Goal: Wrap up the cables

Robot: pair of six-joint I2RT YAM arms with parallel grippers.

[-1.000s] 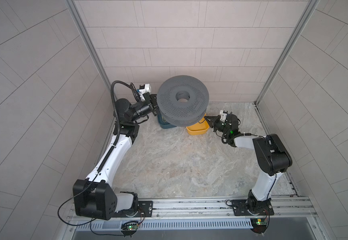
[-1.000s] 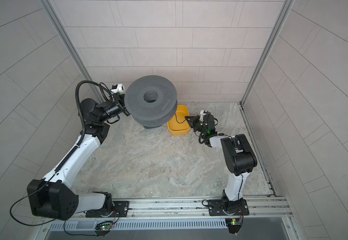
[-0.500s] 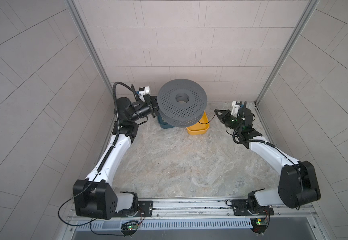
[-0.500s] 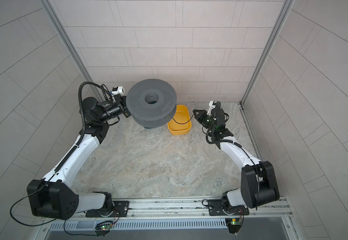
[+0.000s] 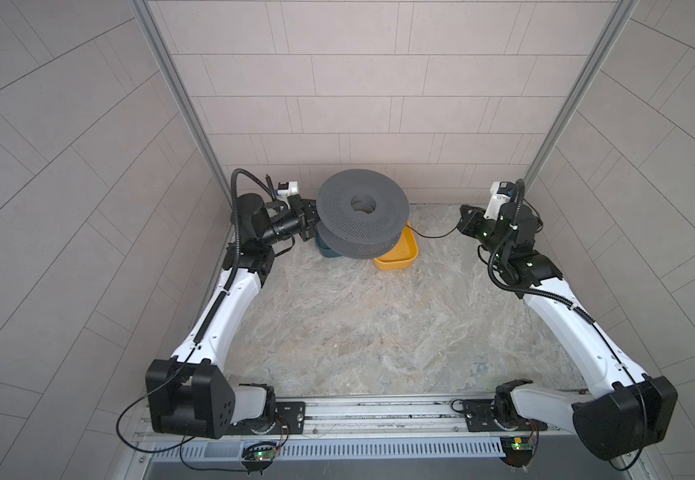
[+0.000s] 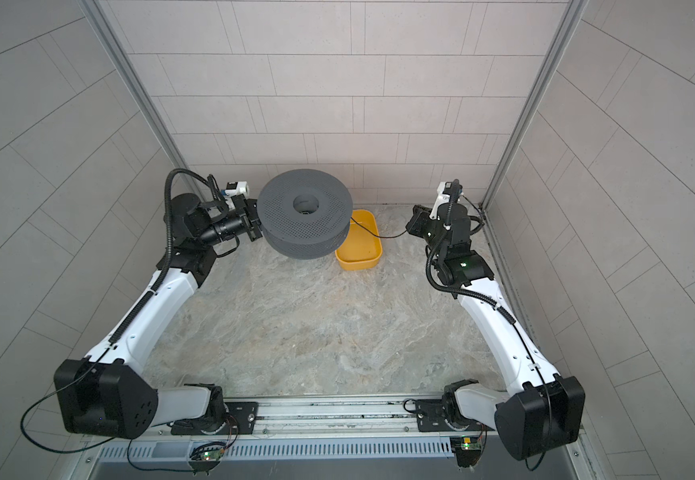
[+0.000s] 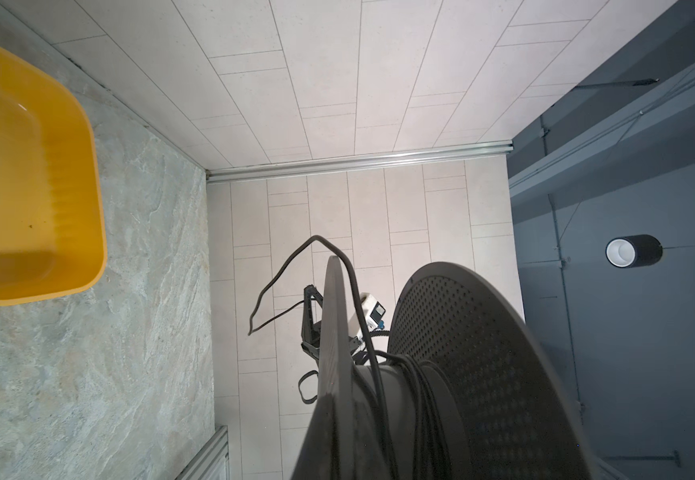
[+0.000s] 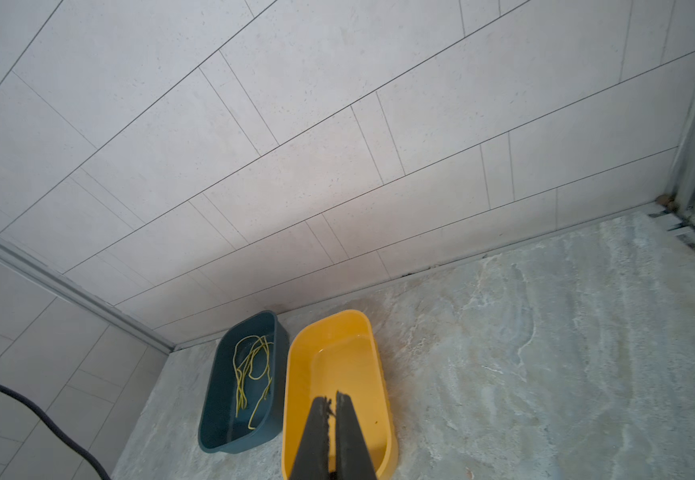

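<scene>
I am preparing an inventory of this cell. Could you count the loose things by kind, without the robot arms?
Bins: 2, the yellow bin and the blue bin
Reels: 1, the grey reel
Cords: 2, the black cable and the yellow-green cord
Total: 5

In a top view the reel (image 5: 337,216) hid most of the blue bin (image 5: 324,249) and part of the yellow bin (image 5: 395,264). Its rim hid the left gripper's (image 5: 311,212) tips. The cable (image 5: 435,237) ran out of sight behind the reel.

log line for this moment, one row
left jaws: shut on grey perforated plastic spool, held tilted | right jaws: shut on thin glossy black cable | cable: partly wound, spans from spool over yellow plastic tub
</scene>
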